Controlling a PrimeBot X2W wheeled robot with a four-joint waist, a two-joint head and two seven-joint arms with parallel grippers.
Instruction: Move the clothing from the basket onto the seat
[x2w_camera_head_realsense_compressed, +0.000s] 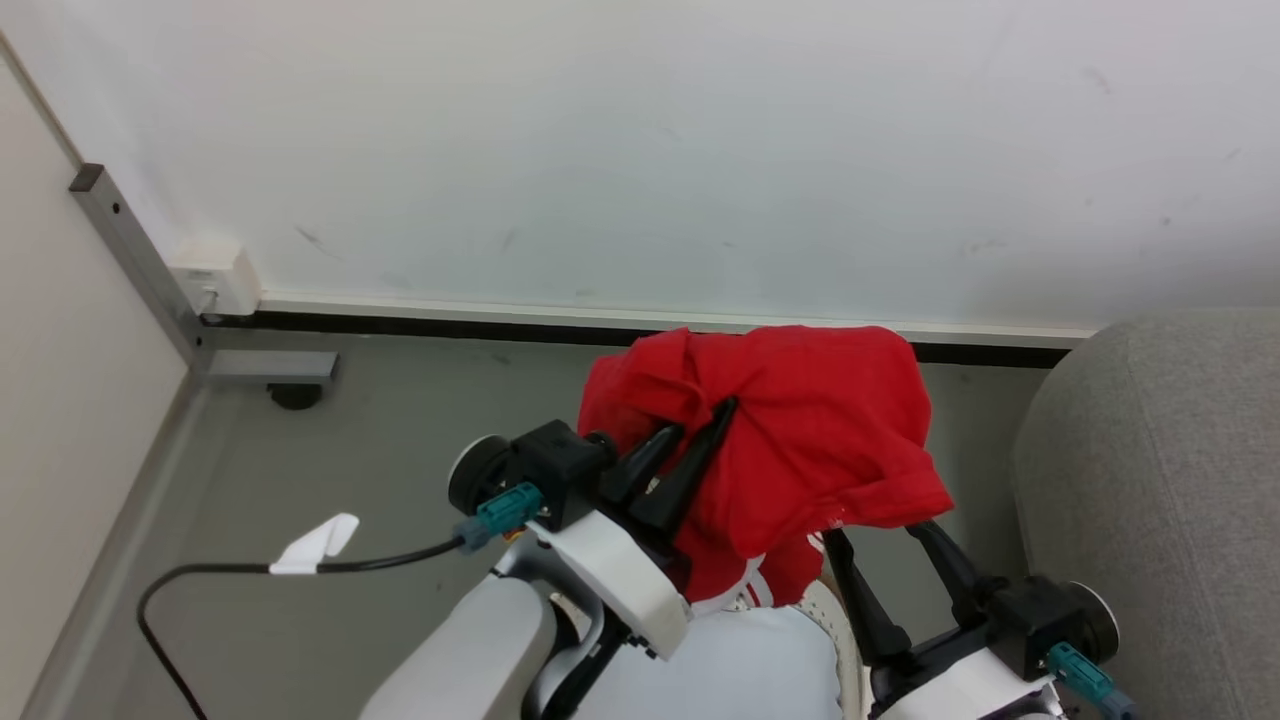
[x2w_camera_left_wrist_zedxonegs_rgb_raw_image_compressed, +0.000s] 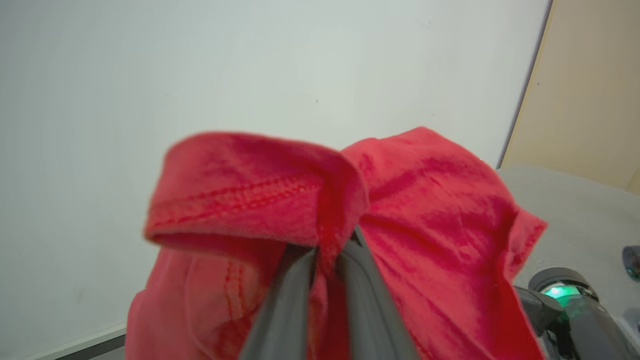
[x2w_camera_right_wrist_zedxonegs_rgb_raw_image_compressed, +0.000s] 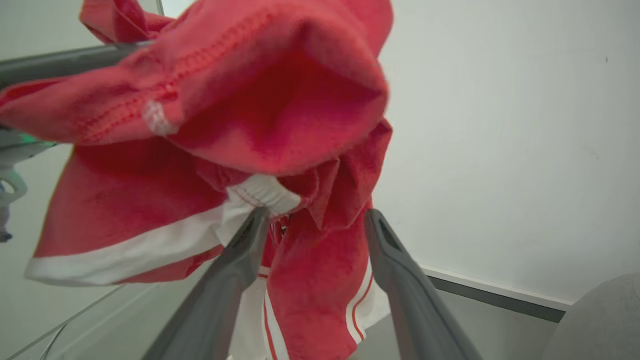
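Note:
The red clothing (x2w_camera_head_realsense_compressed: 800, 420) hangs in the air in front of the white wall, bunched over my left gripper (x2w_camera_head_realsense_compressed: 705, 418), which is shut on a fold of it. In the left wrist view the two fingers meet with red fabric (x2w_camera_left_wrist_zedxonegs_rgb_raw_image_compressed: 425, 200) pinched between them at the gripper (x2w_camera_left_wrist_zedxonegs_rgb_raw_image_compressed: 334, 245). My right gripper (x2w_camera_head_realsense_compressed: 872, 532) sits just below the garment's lower edge, open. In its wrist view the white-trimmed hem (x2w_camera_right_wrist_zedxonegs_rgb_raw_image_compressed: 310, 280) drapes between the spread fingers of the gripper (x2w_camera_right_wrist_zedxonegs_rgb_raw_image_compressed: 317, 217). The grey seat (x2w_camera_head_realsense_compressed: 1150, 480) lies to the right. A cream perforated sliver of the basket (x2w_camera_head_realsense_compressed: 838, 625) peeks out beneath the cloth.
A pale white-blue pad (x2w_camera_head_realsense_compressed: 720, 660) lies below the arms. A metal frame leg (x2w_camera_head_realsense_compressed: 150, 270) with a black foot stands at the left. A black cable (x2w_camera_head_realsense_compressed: 250, 568) with a white tag crosses the grey floor. The wall and its baseboard (x2w_camera_head_realsense_compressed: 450, 320) are close ahead.

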